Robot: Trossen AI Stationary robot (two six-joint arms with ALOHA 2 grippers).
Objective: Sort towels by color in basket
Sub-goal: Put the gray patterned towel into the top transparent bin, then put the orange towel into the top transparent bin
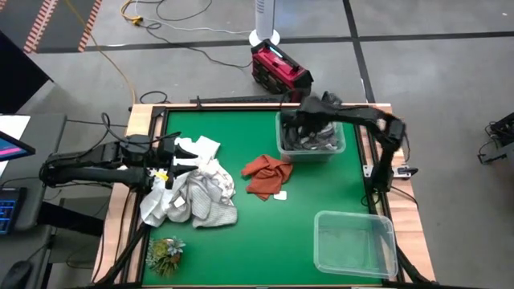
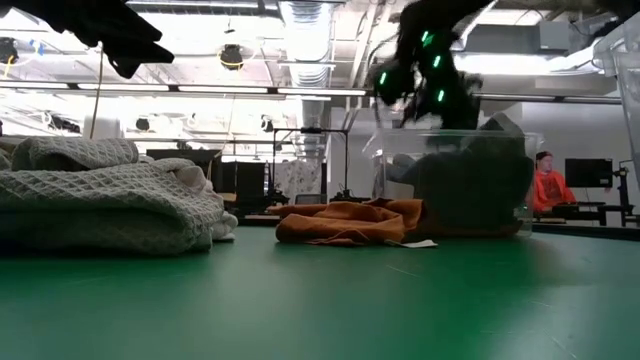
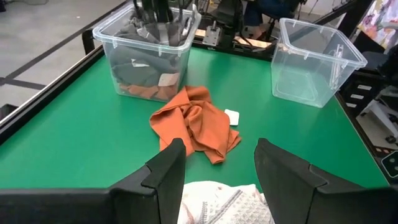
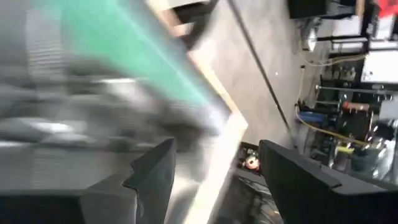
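Towels were seen in three places on the green table (image 1: 265, 233). A heap of white and pale grey towels (image 1: 193, 197) was piled near the table's left edge, and a rust-orange towel (image 1: 267, 175) lay crumpled near the middle, apart from the heap, with a small white tag just beside it. Dark grey towels (image 1: 312, 140) were held in a clear bin (image 1: 283, 144) set close to the far edge, toward the right side. A second clear bin (image 1: 353, 241) was placed at the near right corner, hard against the table's right edge. A small green leafy tuft (image 1: 165, 253) was left near the front left corner.

The left gripper (image 3: 219, 171) was held over the pale heap at the left edge, its fingers spread apart with nothing between them; the white cloth showed just below the fingers in the left wrist view. The right gripper (image 1: 303, 120) was poised over the far bin, above the dark towels, with its fingers (image 4: 155, 177) standing wide apart and no cloth seen between them.

Bare green surface was left open across the front middle of the table, between the pale heap and the near bin, and between the orange towel and the front edge. No gap was seen between the orange towel and the far bin.
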